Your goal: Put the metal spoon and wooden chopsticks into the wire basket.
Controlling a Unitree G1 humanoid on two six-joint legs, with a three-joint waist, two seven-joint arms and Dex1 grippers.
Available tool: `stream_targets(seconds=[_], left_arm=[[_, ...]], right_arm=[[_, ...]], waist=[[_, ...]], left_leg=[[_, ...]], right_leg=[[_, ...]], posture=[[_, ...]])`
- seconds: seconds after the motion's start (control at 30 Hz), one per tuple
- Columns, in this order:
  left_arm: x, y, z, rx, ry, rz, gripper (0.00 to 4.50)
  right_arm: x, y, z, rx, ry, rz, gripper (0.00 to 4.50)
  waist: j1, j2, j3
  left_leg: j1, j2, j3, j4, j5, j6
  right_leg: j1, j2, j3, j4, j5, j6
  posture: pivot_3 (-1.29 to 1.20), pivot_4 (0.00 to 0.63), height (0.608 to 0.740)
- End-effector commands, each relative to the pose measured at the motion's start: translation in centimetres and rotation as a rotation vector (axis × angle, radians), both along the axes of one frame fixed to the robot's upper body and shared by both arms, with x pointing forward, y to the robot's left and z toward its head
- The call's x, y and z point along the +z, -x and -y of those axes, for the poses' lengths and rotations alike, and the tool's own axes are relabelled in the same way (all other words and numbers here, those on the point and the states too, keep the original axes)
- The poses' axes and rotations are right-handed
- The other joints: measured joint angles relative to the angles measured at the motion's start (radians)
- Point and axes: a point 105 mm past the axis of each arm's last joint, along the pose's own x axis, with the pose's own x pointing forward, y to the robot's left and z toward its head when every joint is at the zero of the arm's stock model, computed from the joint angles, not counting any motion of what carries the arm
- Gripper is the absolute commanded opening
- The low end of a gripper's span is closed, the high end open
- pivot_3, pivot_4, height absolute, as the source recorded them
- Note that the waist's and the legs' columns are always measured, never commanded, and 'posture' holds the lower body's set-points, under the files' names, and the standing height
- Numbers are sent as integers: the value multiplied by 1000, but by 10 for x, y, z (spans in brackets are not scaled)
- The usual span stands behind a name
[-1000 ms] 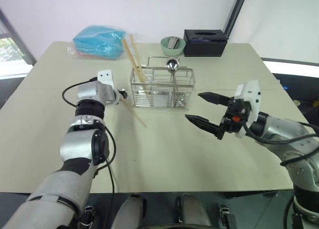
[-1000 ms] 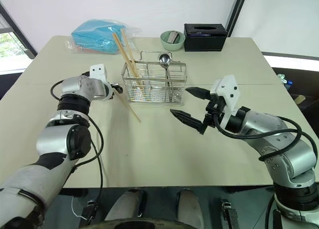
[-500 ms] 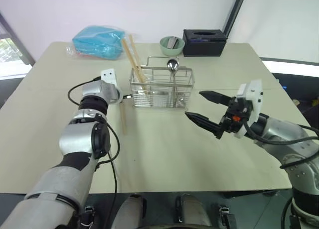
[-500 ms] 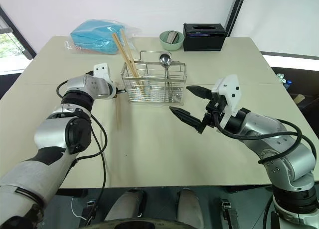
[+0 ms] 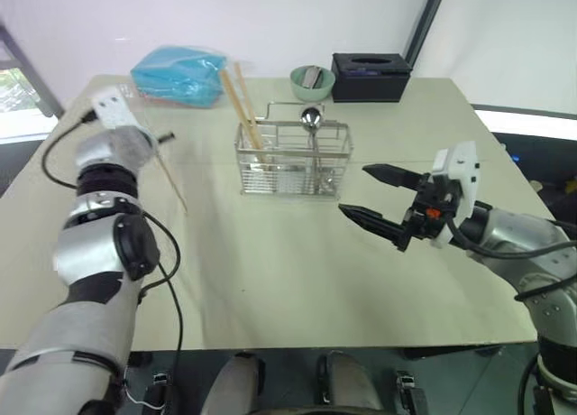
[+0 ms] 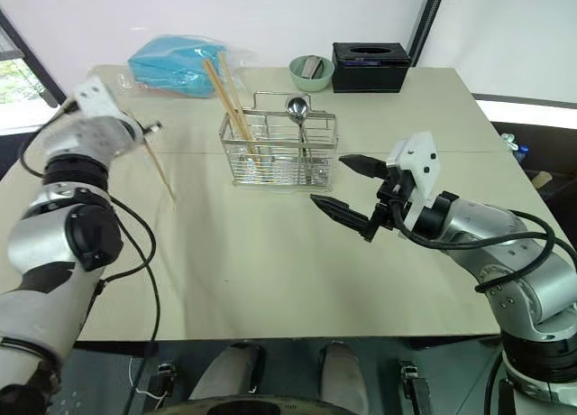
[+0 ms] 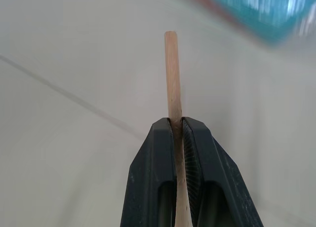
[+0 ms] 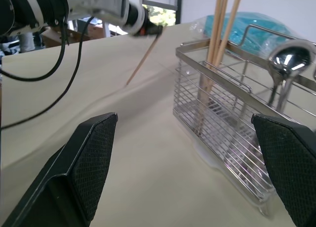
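Observation:
My left gripper point(image 5: 162, 137) is shut on one wooden chopstick point(image 5: 174, 176), held up left of the wire basket point(image 5: 293, 158), its free end slanting down toward the table. The left wrist view has the stick point(image 7: 172, 74) pinched between the two black fingers point(image 7: 153, 158). Three more chopsticks point(image 5: 239, 99) lean in the basket's left compartment. The metal spoon point(image 5: 312, 117) stands in the basket, bowl up. My right gripper point(image 5: 353, 189) hovers open to the right of the basket, empty. From the right wrist, the basket point(image 8: 222, 128) lies ahead.
A blue plastic bag point(image 5: 176, 72) lies at the table's back left. Behind the basket are a pale-green bowl point(image 5: 312, 81) and a black tissue box point(image 5: 371, 77). The tan table point(image 5: 270, 271) spreads wide in front of the basket.
My left gripper closed on the chopstick that lay beside the basket and lifted it up and to the left. The right arm stayed still.

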Motion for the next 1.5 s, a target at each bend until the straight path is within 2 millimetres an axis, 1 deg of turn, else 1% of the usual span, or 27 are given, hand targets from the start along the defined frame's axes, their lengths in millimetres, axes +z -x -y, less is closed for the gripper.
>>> stream_targets(seconds=[0.03,0.07,0.1,0.13,0.17,0.2,0.23,0.27,0.3,0.37,0.43,0.5,0.63,0.8,0.97,1.13,1.2,1.23,1.43,1.47,1.5], left_arm=[[146,13,26,-141,152,605,54],[169,20,38,-208,171,704,54],[179,24,45,-247,176,748,54],[186,26,53,-284,175,776,54],[192,30,66,-336,144,802,54],[196,32,75,-368,121,818,54],[198,36,90,-412,57,831,54],[199,38,99,-440,14,838,54],[196,40,112,-482,-34,843,54],[186,44,137,-563,-112,844,54],[175,47,154,-617,-170,839,54],[167,48,163,-647,-210,833,54],[149,52,181,-659,-363,852,54],[133,50,195,-654,-433,870,54],[118,45,200,-639,-470,868,54],[110,41,199,-614,-432,852,54],[109,40,198,-604,-418,849,832],[109,40,197,-599,-412,849,1122],[107,40,191,-576,-377,833,4142],[108,40,190,-569,-374,831,4476],[108,41,189,-563,-372,830,4476]], right_arm=[[12,2,-2,19,-7,36,4500],[12,2,-2,22,-7,34,4500],[12,2,-3,23,-7,34,4500],[12,2,-3,24,-7,32,4500],[12,2,-3,25,-7,32,4500],[12,1,-3,25,-7,32,4500],[12,1,-4,25,-6,32,4500],[12,1,-4,25,-6,33,4500],[12,1,-4,21,-8,34,4500],[13,1,-3,12,-16,35,4500],[13,2,-3,8,-19,36,4500],[12,3,-3,3,-20,36,4500],[13,2,0,-22,-34,34,4500],[15,2,3,-35,-47,26,4500],[20,-1,4,-53,-54,48,4500],[22,-3,3,-67,-80,56,4500],[21,-4,2,-68,-79,53,4500],[21,-4,2,-68,-76,53,4500],[23,-9,4,-68,-72,54,4500],[23,-10,5,-68,-71,54,4500],[23,-11,5,-67,-71,54,4500]], waist=[[15,-3,2],[16,-3,2],[15,-3,2],[13,-2,1],[11,2,-1],[10,5,-3],[10,6,-3],[10,6,-3],[10,6,-2],[10,6,-2],[10,6,-2],[8,5,-1],[1,6,-1],[8,5,-1],[12,5,-1],[12,5,-1],[12,5,-1],[12,5,-1],[11,5,-1],[11,5,-1],[11,5,-1]], left_leg=[[-1,0,0,1,0,0],[-3,0,0,2,0,0],[-5,0,-1,4,0,0],[-6,-1,0,5,0,0],[-6,-1,1,6,0,0],[-5,-2,2,6,-1,1],[-2,-2,4,6,-2,4],[0,-2,5,5,-3,5],[1,-2,5,5,-3,5],[1,-1,5,5,-3,5],[1,-1,4,6,-3,5],[1,0,4,7,-3,5],[0,0,4,6,-3,5],[0,0,4,7,-3,5],[0,0,4,7,-3,5],[0,0,4,7,-3,6],[0,0,4,7,-3,6],[0,0,4,7,-3,6],[0,0,4,7,-3,6],[0,0,4,7,-3,6],[0,0,4,7,-3,6]], right_leg=[[0,0,0,0,0,0],[0,0,-1,-1,1,1],[-1,0,-2,-1,1,1],[-1,-1,-1,-1,1,1],[-1,-2,-1,-1,1,1],[0,-3,-1,-1,1,1],[2,-4,-1,-1,1,1],[3,-4,0,-1,0,2],[4,-4,0,-1,0,3],[4,-3,0,0,0,3],[4,-1,0,0,0,3],[4,0,0,1,0,2],[3,0,1,0,0,2],[3,0,1,-1,0,2],[4,0,1,-1,0,2],[4,0,1,-1,0,2],[4,0,1,-1,0,2],[3,0,1,-1,0,2],[3,0,1,0,0,2],[3,0,1,0,0,2],[3,0,1,-1,0,2]], posture=[[0,150,654],[0,150,654],[0,150,654],[0,150,654],[0,150,654],[0,150,654],[0,150,654],[0,150,654],[0,150,654],[0,150,654],[0,150,654],[0,150,654],[0,150,654],[0,150,654],[0,150,654],[0,150,654],[0,150,654],[0,150,654],[0,150,654],[0,150,654],[0,150,654]])
